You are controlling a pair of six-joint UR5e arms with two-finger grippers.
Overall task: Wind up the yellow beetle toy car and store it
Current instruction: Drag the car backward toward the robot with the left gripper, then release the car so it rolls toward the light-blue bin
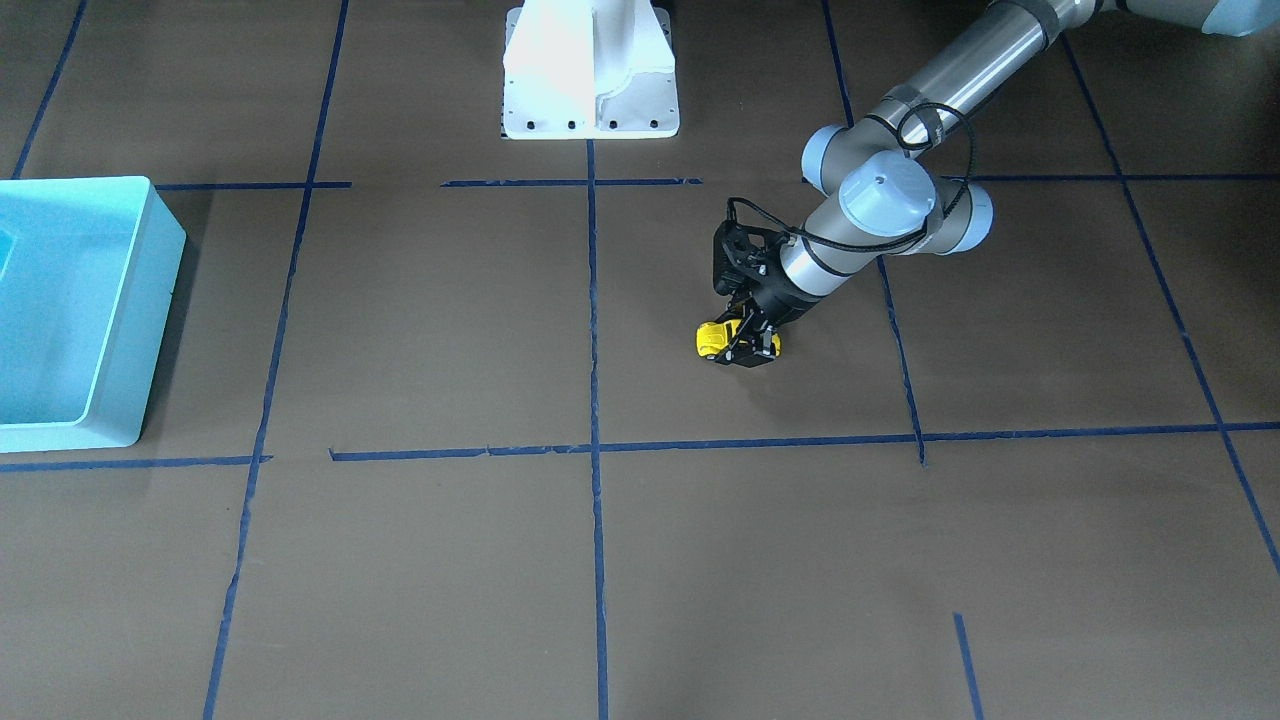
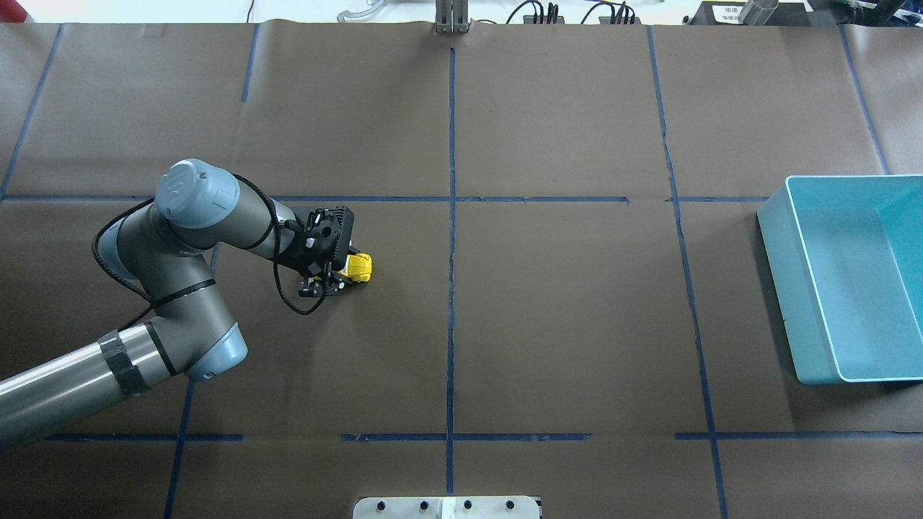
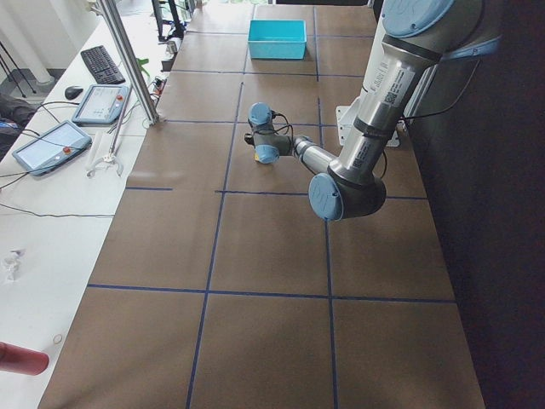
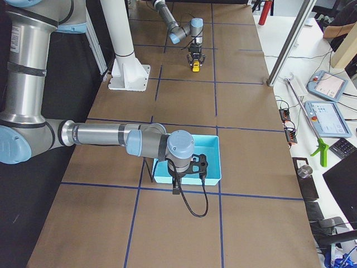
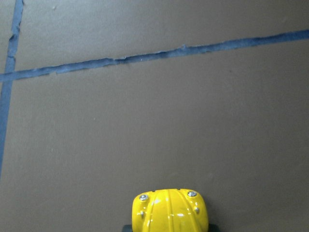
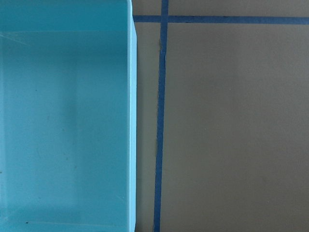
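The yellow beetle toy car (image 1: 712,338) (image 2: 359,267) stands on its wheels on the brown table, on the robot's left half. My left gripper (image 1: 750,350) (image 2: 326,282) is down at table level with its fingers on either side of the car's rear, half open. The car's nose (image 5: 170,210) pokes out at the bottom of the left wrist view; just the fingertips show there. My right gripper (image 4: 187,174) hangs over the near edge of the light-blue bin (image 4: 215,162). It shows only in the exterior right view, so I cannot tell its state.
The light-blue bin (image 2: 777,274) (image 1: 150,300) (image 6: 131,121) sits at the table's right end, with nothing seen inside. Blue tape lines (image 2: 452,288) divide the brown surface into squares. The white robot base (image 1: 590,70) stands at the table's edge.
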